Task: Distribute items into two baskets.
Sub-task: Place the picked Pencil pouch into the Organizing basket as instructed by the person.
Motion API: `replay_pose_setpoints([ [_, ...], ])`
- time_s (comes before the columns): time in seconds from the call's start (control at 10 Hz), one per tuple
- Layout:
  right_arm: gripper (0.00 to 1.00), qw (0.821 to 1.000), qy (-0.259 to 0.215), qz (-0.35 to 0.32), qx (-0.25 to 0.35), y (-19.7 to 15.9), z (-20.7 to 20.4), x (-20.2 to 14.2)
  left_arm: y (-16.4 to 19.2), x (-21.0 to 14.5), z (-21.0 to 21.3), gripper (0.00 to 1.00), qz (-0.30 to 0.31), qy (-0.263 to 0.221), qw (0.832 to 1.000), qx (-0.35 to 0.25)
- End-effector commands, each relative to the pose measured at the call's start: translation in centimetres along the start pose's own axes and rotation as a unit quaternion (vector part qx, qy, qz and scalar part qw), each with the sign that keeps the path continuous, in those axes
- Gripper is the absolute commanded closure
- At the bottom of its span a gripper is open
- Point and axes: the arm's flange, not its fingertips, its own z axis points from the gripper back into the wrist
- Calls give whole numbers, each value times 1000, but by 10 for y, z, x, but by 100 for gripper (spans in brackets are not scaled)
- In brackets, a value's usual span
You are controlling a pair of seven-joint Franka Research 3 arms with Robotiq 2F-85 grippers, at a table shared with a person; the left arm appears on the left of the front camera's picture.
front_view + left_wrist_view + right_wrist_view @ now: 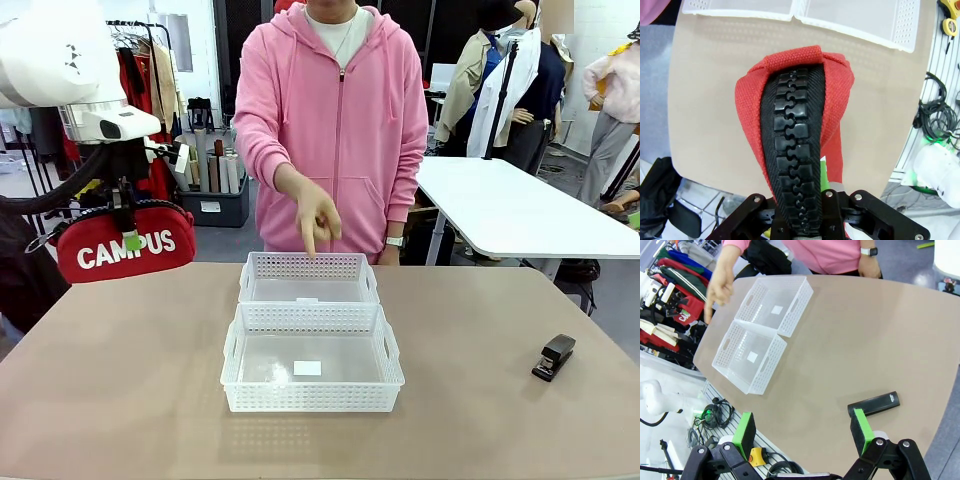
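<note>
Left pincer (132,238) clamped on red pouch (100,255), aloft left of baskets (312,397) | right pincer (805,430) apart, stapler (874,403) on table (850,340) just beyond it.

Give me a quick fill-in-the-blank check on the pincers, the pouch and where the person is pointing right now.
1. The left pincer is ____ on the red fabric CAMPUS pouch, held clear of the table.
2. The right pincer stands ____ near the small black stapler.
3. The person's hand points down at the white lattice plastic basket lying ____ from the robot.
Missing words: shut; open; farther.
</note>
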Motion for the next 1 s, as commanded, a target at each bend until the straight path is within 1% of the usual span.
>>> replay_pose_setpoints([
  [0.0, 0, 1000, -2, 3, -1, 1, 1, 0, -1, -2, 3, 100, 3, 3, 1000, 4],
  [0.7, 0, 1000, -2, 3, -1, 1, 1, 0, 0, 0, 0, 100, 0, 0, 1000, 0],
  [0.8, 0, 1000, -2, 3, -1, 1, 1, 0, -7, 2, -1, 100, 0, 3, 1000, -2],
  [0.9, 0, 1000, -2, 3, -1, 1, 1, 0, -18, 1, -1, 100, -5, -6, 1000, 0],
])
